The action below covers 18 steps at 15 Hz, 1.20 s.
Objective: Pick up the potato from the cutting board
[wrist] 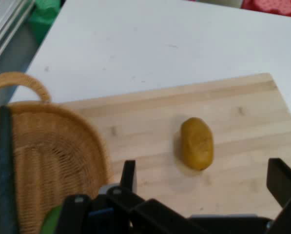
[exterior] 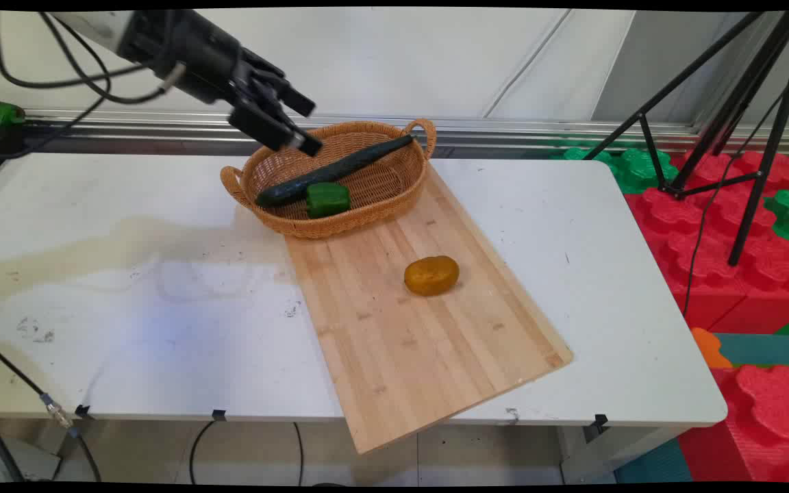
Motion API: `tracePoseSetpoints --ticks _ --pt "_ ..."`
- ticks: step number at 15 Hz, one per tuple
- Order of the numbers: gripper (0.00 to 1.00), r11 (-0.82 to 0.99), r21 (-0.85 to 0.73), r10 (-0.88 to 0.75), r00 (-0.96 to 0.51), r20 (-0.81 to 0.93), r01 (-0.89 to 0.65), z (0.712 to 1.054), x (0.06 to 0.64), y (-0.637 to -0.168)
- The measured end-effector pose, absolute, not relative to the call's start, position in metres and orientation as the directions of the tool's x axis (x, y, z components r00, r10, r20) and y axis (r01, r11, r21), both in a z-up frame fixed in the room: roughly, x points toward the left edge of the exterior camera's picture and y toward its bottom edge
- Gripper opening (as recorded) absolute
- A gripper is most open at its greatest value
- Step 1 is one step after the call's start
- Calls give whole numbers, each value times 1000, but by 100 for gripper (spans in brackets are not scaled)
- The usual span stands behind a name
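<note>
The gripper hangs spread and empty above the wicker basket's rim, near the cucumber and green pepper; the potato lies apart on the cutting board; it looks firm, light and rounded, best pinched across its narrow middle.

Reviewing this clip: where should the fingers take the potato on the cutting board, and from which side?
Probably from straight above, across the middle of the potato. It lies flat and alone on the cutting board, its long axis roughly left to right in the main view, so the fingers would close across its narrower width. The gripper hangs open above the basket.
</note>
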<state>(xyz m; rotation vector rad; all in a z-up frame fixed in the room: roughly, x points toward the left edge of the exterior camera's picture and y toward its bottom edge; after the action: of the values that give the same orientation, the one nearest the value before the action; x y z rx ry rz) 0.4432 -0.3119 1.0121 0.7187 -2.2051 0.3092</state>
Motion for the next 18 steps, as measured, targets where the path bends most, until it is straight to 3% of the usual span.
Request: tracePoseSetpoints --ticks 9,18 --pt "100 853 14 -383 -609 695 -521 959 367 -327" --pt "100 857 -8 -405 -684 607 -515 883 305 -368"
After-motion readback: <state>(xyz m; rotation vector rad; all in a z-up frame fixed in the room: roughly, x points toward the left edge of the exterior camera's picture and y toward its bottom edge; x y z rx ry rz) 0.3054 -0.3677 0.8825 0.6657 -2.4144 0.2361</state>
